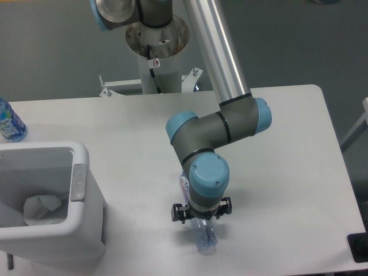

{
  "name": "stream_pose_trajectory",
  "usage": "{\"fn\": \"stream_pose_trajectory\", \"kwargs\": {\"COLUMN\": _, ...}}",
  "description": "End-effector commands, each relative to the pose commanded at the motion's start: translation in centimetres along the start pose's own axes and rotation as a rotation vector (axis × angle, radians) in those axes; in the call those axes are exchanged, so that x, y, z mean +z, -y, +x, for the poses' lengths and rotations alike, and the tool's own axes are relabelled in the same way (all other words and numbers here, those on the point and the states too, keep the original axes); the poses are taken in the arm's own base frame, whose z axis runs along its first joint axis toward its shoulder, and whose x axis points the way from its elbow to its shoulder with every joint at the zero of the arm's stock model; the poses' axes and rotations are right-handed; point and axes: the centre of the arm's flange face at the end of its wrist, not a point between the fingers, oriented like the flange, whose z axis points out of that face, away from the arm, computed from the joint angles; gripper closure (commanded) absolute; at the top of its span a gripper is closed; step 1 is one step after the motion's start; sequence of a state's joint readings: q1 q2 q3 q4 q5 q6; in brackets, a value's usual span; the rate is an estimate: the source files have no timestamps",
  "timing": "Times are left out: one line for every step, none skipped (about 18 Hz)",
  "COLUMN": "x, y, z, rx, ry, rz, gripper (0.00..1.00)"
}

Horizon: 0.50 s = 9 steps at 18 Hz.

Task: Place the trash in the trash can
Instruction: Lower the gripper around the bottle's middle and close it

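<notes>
claw (pixel 200 221) sits low over the table (pixel 287 172), pointing down, wrist housing blocks most of it from the cam. crushed clear bottle (pixel 202 237) lies right under/between the claw's fingers, its lower end sticking out toward the near table edge, its pink-white label end (pixel 184 183) peeking out just behind and left of the wrist. the fingers aren't pressing the bottle, claw is fully open.

trash can (pixel 80 198) is well to the left of the claw, on the table's near-left part, grey handle patch (pixel 78 183) on the side facing the claw. crumpled white wrapper (pixel 43 208) lies inside the can, at the bottom.

blue-tinted water bottle (pixel 9 123) stands far left and behind the claw, at the table's left edge, beyond the can, partly cut off by the frame.

arm base column (pixel 156 52) is behind the claw, past the table's far edge.
</notes>
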<state>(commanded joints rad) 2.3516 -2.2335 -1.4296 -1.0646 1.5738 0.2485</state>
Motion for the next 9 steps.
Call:
{"fn": "stream_pose_trajectory", "kwargs": {"x": 0.35, "y": -0.10, "z": 0.01, "rx": 0.002, "ry": 0.010, "rz": -0.009, "gripper": 0.00}}
{"fn": "stream_pose_trajectory", "kwargs": {"x": 0.63, "y": -0.12, "z": 0.47, "rx": 0.009, "ry": 0.018, "rz": -0.016, "gripper": 0.00}}
{"fn": "stream_pose_trajectory", "kwargs": {"x": 0.63, "y": -0.15, "z": 0.36, "rx": 0.011, "ry": 0.030, "rz": -0.019, "gripper": 0.00}}
{"fn": "stream_pose_trajectory", "kwargs": {"x": 0.72, "y": -0.24, "z": 0.39, "rx": 0.014, "ry": 0.038, "rz": -0.025, "gripper": 0.00}}
{"fn": "stream_pose_trajectory", "kwargs": {"x": 0.82, "y": -0.36, "z": 0.33, "rx": 0.016, "ry": 0.044, "rz": -0.038, "gripper": 0.00}}
{"fn": "stream_pose_trajectory", "kwargs": {"x": 0.80, "y": -0.37, "z": 0.30, "rx": 0.016, "ry": 0.047, "rz": -0.042, "gripper": 0.01}}
{"fn": "stream_pose_trajectory", "kwargs": {"x": 0.88, "y": -0.44, "z": 0.27, "rx": 0.018, "ry": 0.050, "rz": -0.046, "gripper": 0.01}}
{"fn": "stream_pose_trajectory", "kwargs": {"x": 0.94, "y": -0.49, "z": 0.27, "rx": 0.018, "ry": 0.052, "rz": -0.048, "gripper": 0.01}}
{"fn": "stream_pose_trajectory", "kwargs": {"x": 0.93, "y": -0.47, "z": 0.26, "rx": 0.018, "ry": 0.052, "rz": -0.046, "gripper": 0.01}}
